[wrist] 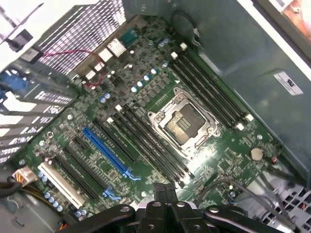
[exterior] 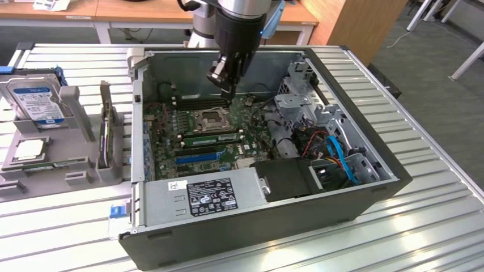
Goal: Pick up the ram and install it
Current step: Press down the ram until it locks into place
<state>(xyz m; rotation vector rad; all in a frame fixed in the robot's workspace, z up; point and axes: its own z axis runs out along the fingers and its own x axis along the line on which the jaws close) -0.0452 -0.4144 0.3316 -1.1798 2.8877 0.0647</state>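
A long green ram stick lies flat on the grey fixture, at the exterior view's left, outside the open computer case. My gripper hangs inside the case over the motherboard, above the black memory slots on the near side of the processor socket. In the wrist view my gripper has its fingertips pressed together with nothing showing between them. Ahead of them lie the socket and dark slots on either side. A greenish strip runs along a slot on the socket's near side.
On the fixture stand a silver hard drive and a square processor chip; a thin board stands on edge between its posts. In the case, a power supply, drive cage and blue cables crowd the right and front.
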